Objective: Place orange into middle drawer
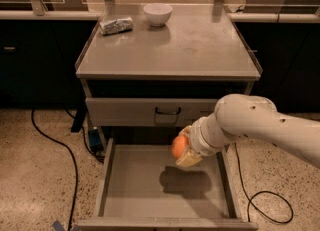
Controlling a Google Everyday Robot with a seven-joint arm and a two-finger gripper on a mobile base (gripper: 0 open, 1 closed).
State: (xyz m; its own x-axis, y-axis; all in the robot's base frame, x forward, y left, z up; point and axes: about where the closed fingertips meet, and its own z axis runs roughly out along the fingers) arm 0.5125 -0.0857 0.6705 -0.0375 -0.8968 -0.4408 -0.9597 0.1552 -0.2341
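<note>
The orange (178,146) is a small round bright fruit held in my gripper (183,151). The gripper is shut on it and hangs above the right half of the middle drawer (135,185), a wide shallow grey tray pulled fully out of the cabinet. The gripper's shadow falls on the drawer's bare bottom just below it. My white arm (250,125) reaches in from the right.
A closed drawer front with a dark loop handle (167,111) sits above the open tray. On the cabinet top (200,50) stand a white bowl (157,14) and a silvery packet (116,25). Black cables (55,145) lie on the speckled floor on both sides.
</note>
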